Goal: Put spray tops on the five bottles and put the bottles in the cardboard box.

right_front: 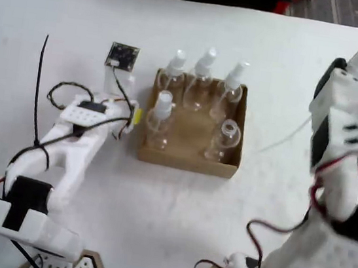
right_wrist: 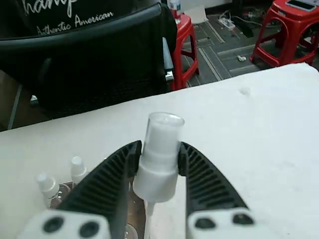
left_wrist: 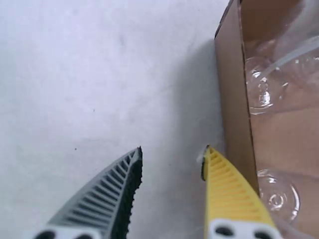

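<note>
Aloft, the right gripper [right_wrist: 159, 150] pinches a spray top [right_wrist: 162, 130]; the left gripper [left_wrist: 172, 160] rests spread beside the box [right_front: 187, 162]. A tilted top could miss the open bottle [right_front: 226, 136], near right inside.

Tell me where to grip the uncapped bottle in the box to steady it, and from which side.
Grip the uncapped bottle on its body just under the shoulder, above the box wall, from the near side. It stands upright in the near right corner, a capped bottle stands close behind, and the open neck should probably stay free for the spray top in the right gripper.
</note>
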Controlling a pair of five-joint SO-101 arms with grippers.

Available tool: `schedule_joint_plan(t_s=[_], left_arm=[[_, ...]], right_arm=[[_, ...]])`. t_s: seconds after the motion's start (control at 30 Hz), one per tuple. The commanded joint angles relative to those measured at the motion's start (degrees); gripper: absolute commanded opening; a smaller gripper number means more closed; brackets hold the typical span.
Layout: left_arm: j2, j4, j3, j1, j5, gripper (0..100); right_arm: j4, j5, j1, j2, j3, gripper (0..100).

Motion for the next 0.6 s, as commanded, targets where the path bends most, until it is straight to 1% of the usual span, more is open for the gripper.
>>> schedule_joint_plan(t_s=[0.0, 0.2, 0.3, 0.43, 0.57], left_arm=[[-0.3, -1.4, -3.5, 0.5, -0.5, 19], [-0.3, -1.4, -3.5, 0.5, -0.5, 19], [-0.3, -1.4, -3.5, 0.5, -0.5, 19], [-0.3, -1.4, -3.5, 0.5, -0.5, 19], [-0.3, -1.4, -3.5, 0.5, -0.5, 19]], right_arm=[[1.3, 1.1, -4.2, -5.8, -2.3, 1.6], [4.7, 1.1, -13.1, -11.9, -2.3, 1.6], [5.1, 1.5, -15.8, -14.4, -2.3, 1.6], [5.5, 5.2, -17.8, -17.5, -2.2, 1.6], [6.6, 8.2, -21.5, -18.8, -2.0, 1.6]])
